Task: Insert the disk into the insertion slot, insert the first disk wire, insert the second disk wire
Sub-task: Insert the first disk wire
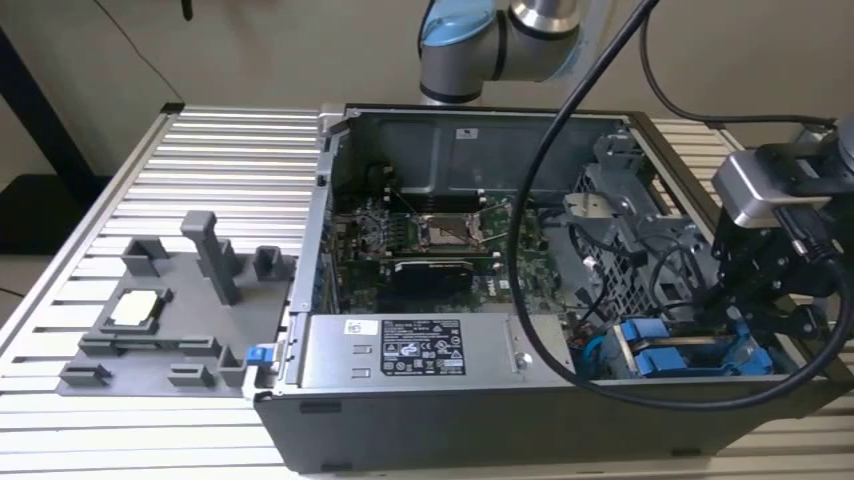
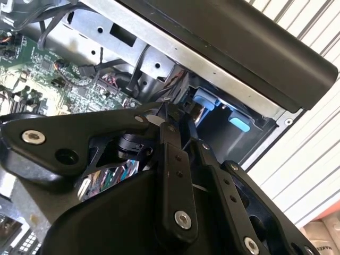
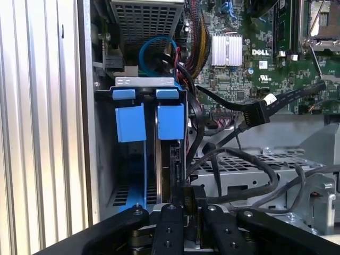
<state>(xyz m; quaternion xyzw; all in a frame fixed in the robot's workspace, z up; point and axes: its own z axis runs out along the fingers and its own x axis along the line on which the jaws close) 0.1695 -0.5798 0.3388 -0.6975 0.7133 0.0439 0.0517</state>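
From the exterior view's left you have the grey fixture plate (image 1: 147,340), then the open computer case (image 1: 400,400); at its corner toward the exterior view's right hangs the gripper (image 1: 763,300). The disk (image 3: 170,121) stands inside the insertion slot (image 3: 144,82), just beside the other blue-carriered drive (image 3: 130,123) — yours is the one in line with the gripper.

Expect it to be dense and rigid, heavy for its bulk and unkind to knocks; the blue carrier is springy plastic, so I'd hold it across the metal edges or by the carrier's end tab, never the label face.

The jaws are drawn close together over its edge; whether they pinch it I cannot tell.

The exterior view gives you the arm's place over the whole case; the first wrist view adds both carriers side by side and a loose black cable plug (image 3: 254,112) — the second wrist view offers the jaw linkage close against the case wall.
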